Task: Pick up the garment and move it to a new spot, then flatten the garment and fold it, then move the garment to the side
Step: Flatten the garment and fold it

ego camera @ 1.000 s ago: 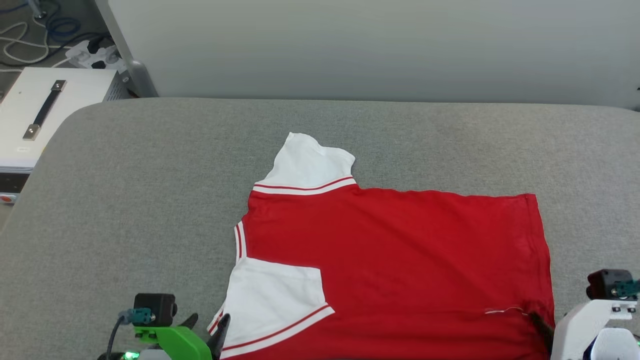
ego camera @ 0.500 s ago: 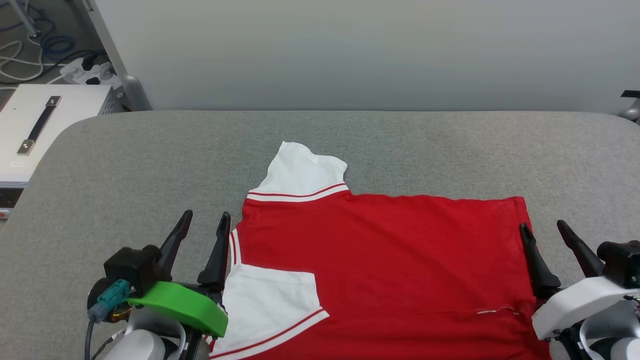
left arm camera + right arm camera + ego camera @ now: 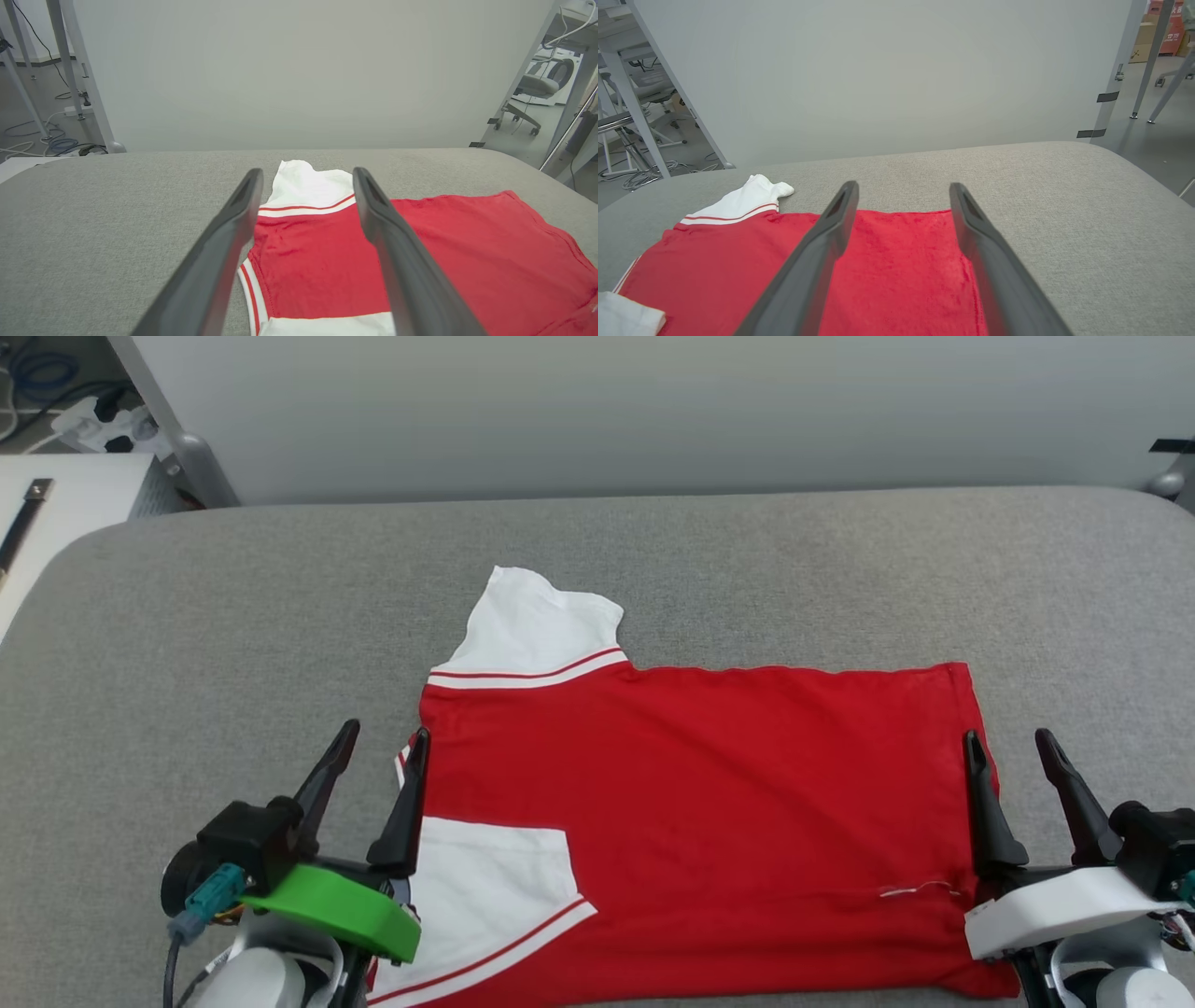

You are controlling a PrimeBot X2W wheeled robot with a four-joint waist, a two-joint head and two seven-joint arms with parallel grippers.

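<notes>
The red garment (image 3: pixel 728 803) lies flat on the soft grey table (image 3: pixel 233 644). One white sleeve (image 3: pixel 537 621) points to the far side. The other white sleeve (image 3: pixel 485 887) is folded onto the red part. The left gripper (image 3: pixel 386 730) is by the neck end, with its fingers apart. The right gripper (image 3: pixel 1006 735) is by the bottom end, fingers apart too. Neither is touching the cloth; both are held well above the table.
</notes>
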